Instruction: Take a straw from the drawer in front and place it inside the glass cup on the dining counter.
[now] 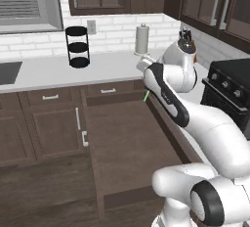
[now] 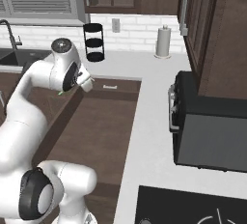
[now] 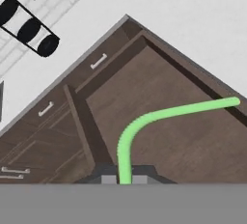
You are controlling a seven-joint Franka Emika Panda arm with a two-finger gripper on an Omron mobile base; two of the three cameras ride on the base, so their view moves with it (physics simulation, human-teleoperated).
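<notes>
One bent green straw (image 3: 159,117), gripper (image 3: 124,179) pinching, wooden drawer (image 3: 193,136)

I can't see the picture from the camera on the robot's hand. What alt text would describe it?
A bent bright-green straw rises from between the robot's shut jaws and curves right over an open dark-brown drawer. Beyond lie a white worktop and a black three-tier stand.

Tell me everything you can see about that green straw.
The straw is a thin, bright green tube, plastic by the look of it. In the hand view it rises from between the shut gripper fingertips, bends sharply and runs off sideways to a blunt end. It hangs above the open brown drawer, touching nothing but the fingertips. From the left base view a short green sliver peeks past the arm.
</notes>
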